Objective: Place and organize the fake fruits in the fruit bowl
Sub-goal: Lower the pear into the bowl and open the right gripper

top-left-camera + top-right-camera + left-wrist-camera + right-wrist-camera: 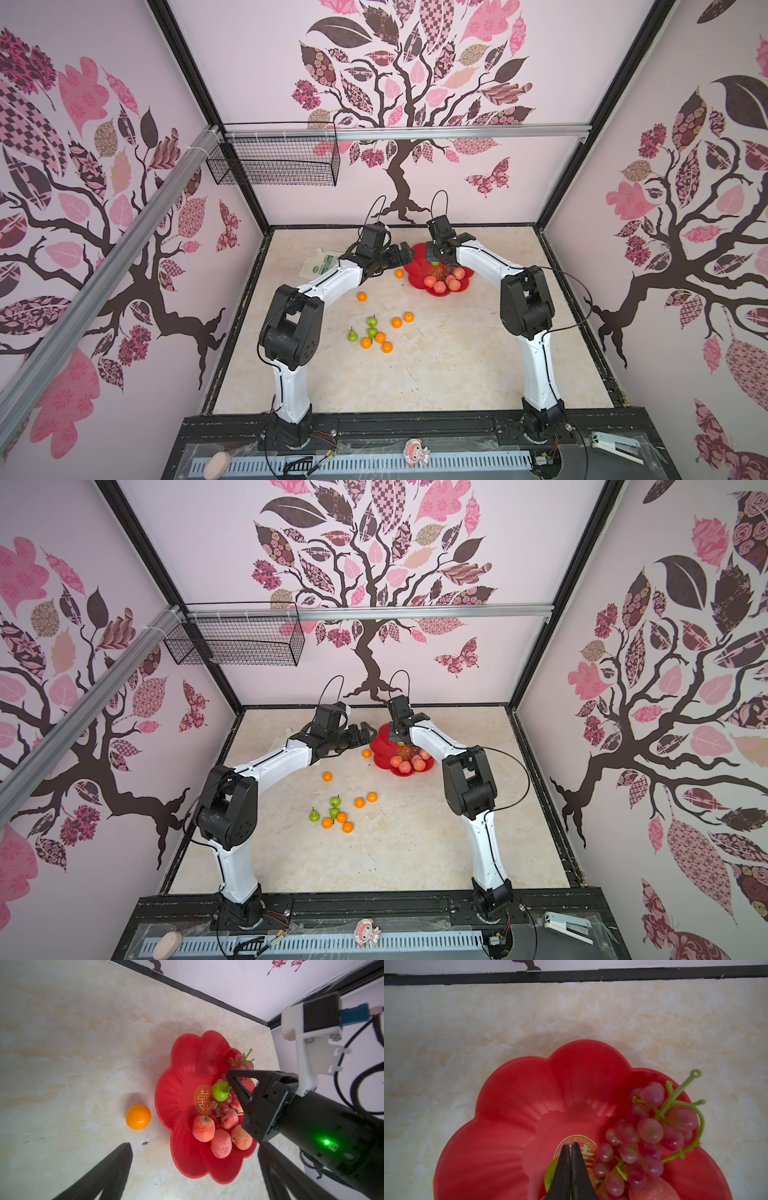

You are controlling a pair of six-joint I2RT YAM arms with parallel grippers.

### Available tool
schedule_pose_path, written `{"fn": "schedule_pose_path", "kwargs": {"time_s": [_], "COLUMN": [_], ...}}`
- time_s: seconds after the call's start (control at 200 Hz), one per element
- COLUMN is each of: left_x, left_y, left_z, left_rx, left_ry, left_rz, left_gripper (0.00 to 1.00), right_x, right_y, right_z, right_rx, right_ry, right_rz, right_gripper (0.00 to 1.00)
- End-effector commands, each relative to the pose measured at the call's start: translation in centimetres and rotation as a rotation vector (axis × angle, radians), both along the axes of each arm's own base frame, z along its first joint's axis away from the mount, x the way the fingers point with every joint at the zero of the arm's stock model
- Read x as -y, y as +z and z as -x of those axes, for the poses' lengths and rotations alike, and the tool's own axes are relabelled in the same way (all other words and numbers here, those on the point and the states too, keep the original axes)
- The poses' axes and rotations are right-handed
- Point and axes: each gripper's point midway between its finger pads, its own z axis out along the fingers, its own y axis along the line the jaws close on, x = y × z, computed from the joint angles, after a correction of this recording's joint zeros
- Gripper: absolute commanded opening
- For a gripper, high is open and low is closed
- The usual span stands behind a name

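The red flower-shaped fruit bowl [415, 280] [529, 1095] holds several pink peaches [439, 286] [203, 1129] and a grape bunch [650, 1126] [241, 1059]. My right gripper [436, 258] [571, 1145] hangs over the bowl's gold centre. Its fingers are shut, and a green pear [220, 1091] [550, 1174] hangs by its narrow top from them. My left gripper [401, 253] [194, 1147] is open and empty at the bowl's left rim. One orange [399, 273] [138, 1117] lies just left of the bowl. Several oranges [397, 322] and three pears [372, 321] lie on the table nearer the front.
A white pouch with a green label [318, 266] lies behind the left forearm. A black wire basket [274, 160] hangs on the back-left rail. The back wall stands close behind the bowl.
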Motion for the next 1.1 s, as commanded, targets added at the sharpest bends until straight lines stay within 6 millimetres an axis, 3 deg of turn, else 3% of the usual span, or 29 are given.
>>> {"fn": "schedule_pose_path", "kwargs": {"time_s": [0.0,0.7,1.04,1.095], "left_x": [1.2,2.2,2.4,2.4], "left_y": [1.7,-0.4,-0.7,-0.4], "left_z": [-1.1,-1.6,-1.5,-1.4], "left_rx": [0.048,-0.023,-0.037,-0.035], "left_ry": [-0.03,-0.059,-0.066,-0.068], "left_rz": [0.024,0.024,0.032,0.033], "left_gripper": [0.98,0.98,0.98,0.98], "right_x": [0.7,2.3,2.4,2.4], "right_y": [-1.6,-4.6,-4.0,-3.4], "right_z": [-0.2,-0.6,-0.7,-0.7], "right_rx": [-0.045,-0.113,-0.103,-0.094], "right_ry": [-0.006,-0.032,-0.037,-0.036], "right_rz": [0.044,0.156,0.151,0.145], "right_gripper": [0.0,0.0,0.0,0.04]}}
